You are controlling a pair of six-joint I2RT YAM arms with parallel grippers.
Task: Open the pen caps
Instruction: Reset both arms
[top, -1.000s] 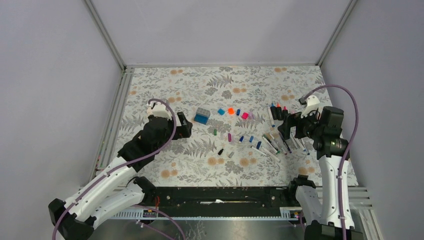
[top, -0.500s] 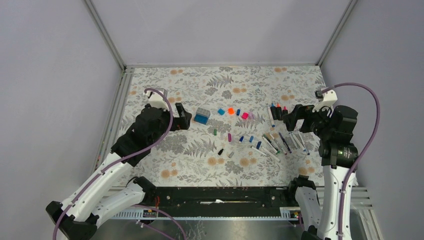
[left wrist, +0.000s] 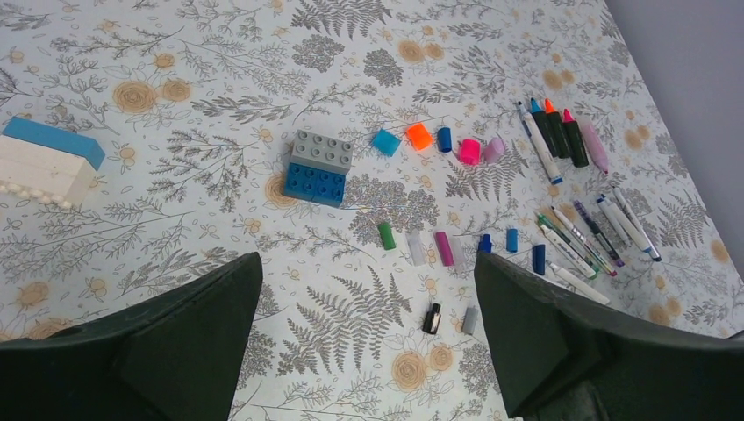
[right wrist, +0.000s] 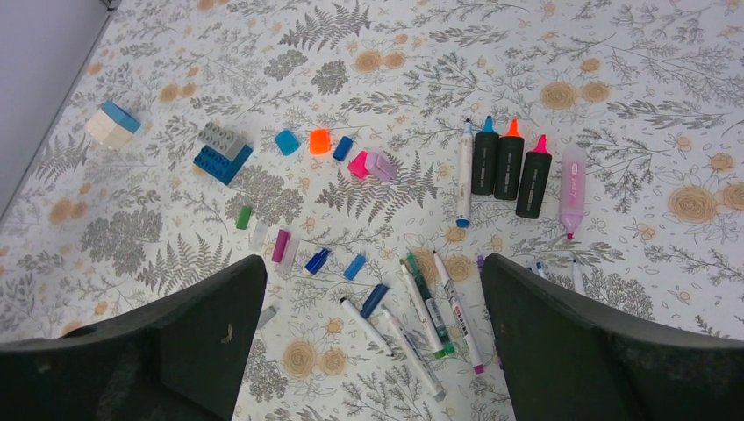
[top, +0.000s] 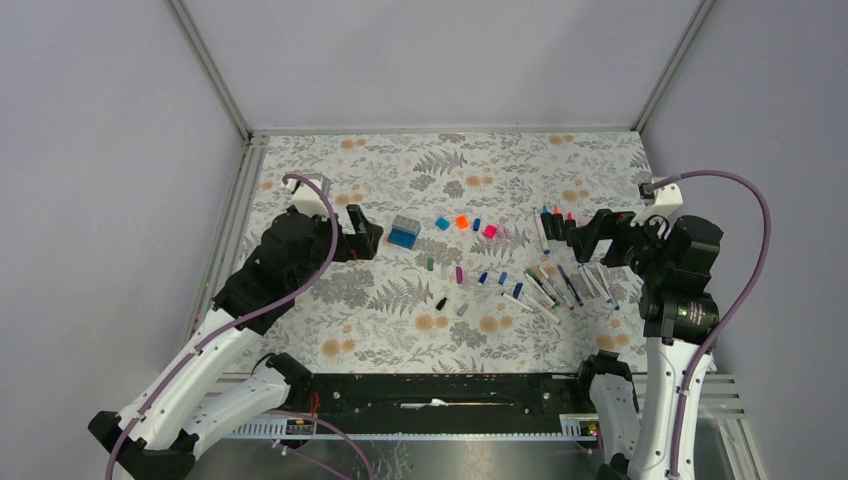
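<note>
From above, the pen caps (top: 459, 274) lie loose mid-table between the left gripper (top: 362, 236) and the right gripper (top: 585, 236). The left wrist view shows its fingers (left wrist: 175, 351) spread and empty, plus a white-and-blue block (left wrist: 48, 158) unseen from above. The right wrist view shows its fingers (right wrist: 570, 351) spread above bare-tipped pens (right wrist: 509, 167).

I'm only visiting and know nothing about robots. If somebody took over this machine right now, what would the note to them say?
Left gripper: open, empty, above the table, left of the building block.
Right gripper: open, empty, above the pens on the right.
Pen caps: loose mid-table in two rough rows, apart from the pens.
Highlighters: lying on the right, tips bare; thin pens just nearer the robot.
Done: highlighters uncapped; thin pens seem so too, but they are too small to be sure.
Left: check the thin pens for any remaining caps.
</note>
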